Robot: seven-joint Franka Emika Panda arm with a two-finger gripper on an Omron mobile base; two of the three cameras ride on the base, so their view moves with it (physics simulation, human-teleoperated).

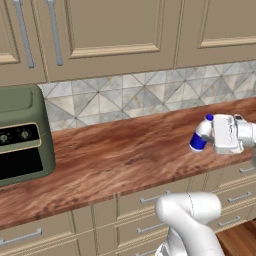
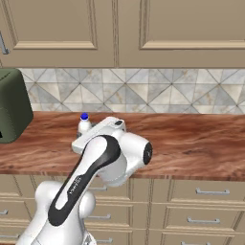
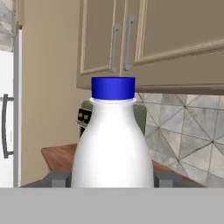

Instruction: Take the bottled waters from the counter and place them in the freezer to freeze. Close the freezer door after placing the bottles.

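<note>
Pincer (image 3: pixel 112 179) clamped on blue-capped white bottle (image 3: pixel 113 140) above counter (image 1: pixel 110 155); freezer trip, second bottle, door closing remained.

A green toaster oven (image 1: pixel 22 135) sits on the wood-grain counter (image 1: pixel 115 160).

Left base view: high, behind the arm on its left, facing forward and down over the tabletop (image 1: pixel 115 155) toward the tiled backsplash (image 1: pixel 145 97) and wall cabinets (image 1: pixel 115 30); moderate range.

Right base view: same height, behind the arm on its right, facing the same wall. Both share the tabletop, backsplash, cabinets, green toaster oven (image 1: pixel 22 132) and blue-capped bottle (image 1: pixel 201 135).

Hand view: very near, level, looking along the tabletop past the bottle toward the toaster oven and a white appliance door (image 3: pixel 6 113) at frame left.
</note>
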